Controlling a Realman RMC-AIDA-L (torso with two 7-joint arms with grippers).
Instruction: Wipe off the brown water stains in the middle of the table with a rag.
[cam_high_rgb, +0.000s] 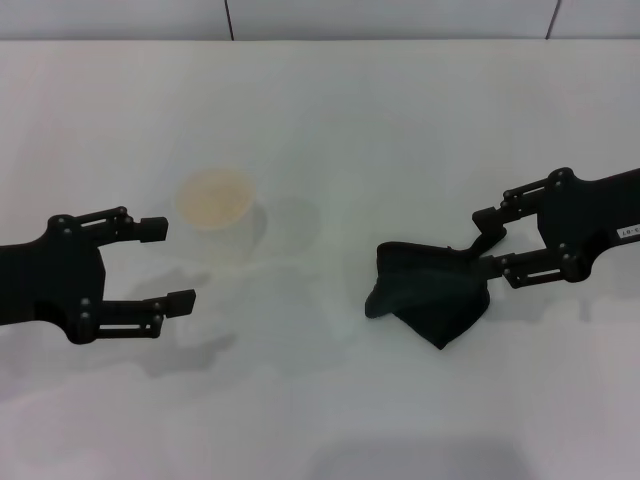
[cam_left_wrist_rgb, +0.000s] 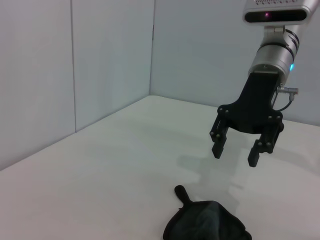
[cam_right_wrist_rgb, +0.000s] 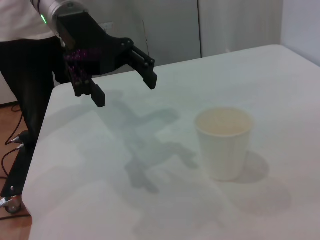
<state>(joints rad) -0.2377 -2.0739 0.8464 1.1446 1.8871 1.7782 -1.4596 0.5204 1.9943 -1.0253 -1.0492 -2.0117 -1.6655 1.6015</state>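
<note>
The left gripper (cam_high_rgb: 165, 265) hovers with fingers spread wide and empty, a white paper cup (cam_high_rgb: 215, 208) just beyond the fingertips. Farther right, the rag (cam_high_rgb: 430, 293) lies bunched on the desk (cam_high_rgb: 320, 120), directly ahead of the right gripper (cam_high_rgb: 492, 240), whose fingers stand apart above it, holding nothing. No brown stain is visible on the desk. A wiping sweep toward the middle could likely topple the cup, spilling whatever it holds.
</note>
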